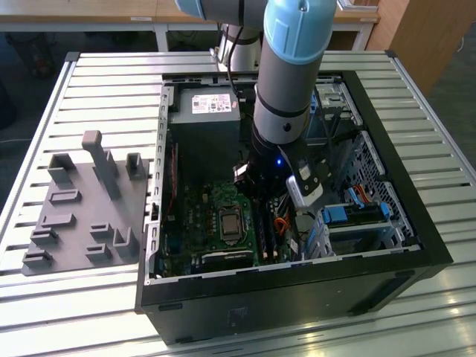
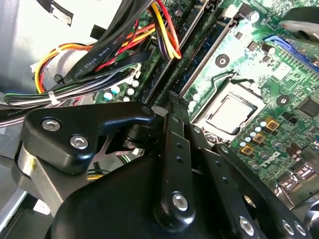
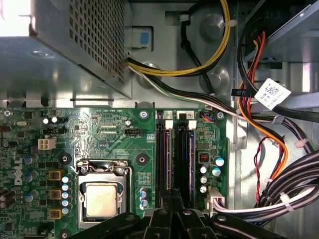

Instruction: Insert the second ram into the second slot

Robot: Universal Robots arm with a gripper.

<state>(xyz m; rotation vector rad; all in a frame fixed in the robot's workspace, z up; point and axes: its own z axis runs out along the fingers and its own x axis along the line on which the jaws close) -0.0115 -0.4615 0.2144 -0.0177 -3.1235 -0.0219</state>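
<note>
In the exterior view, the grey fixture plate [image 1: 82, 204] lies on the slatted table [image 1: 111, 82] at the exterior view's left, then the open computer case [image 1: 297, 297], with the gripper [image 1: 262, 195] lowered over the motherboard [image 1: 212, 223]. In the first wrist view the memory slots [image 3: 174, 154] run lengthwise straight away from the gripper's fingertips [image 3: 160, 211], directly beyond them; the second ram [image 3: 190, 155] appears to stand in the slot nearer the cables [image 3: 289, 194], long axis along it, though this is hard to confirm; the fingers look pressed close together, and they pinch nothing.
</note>
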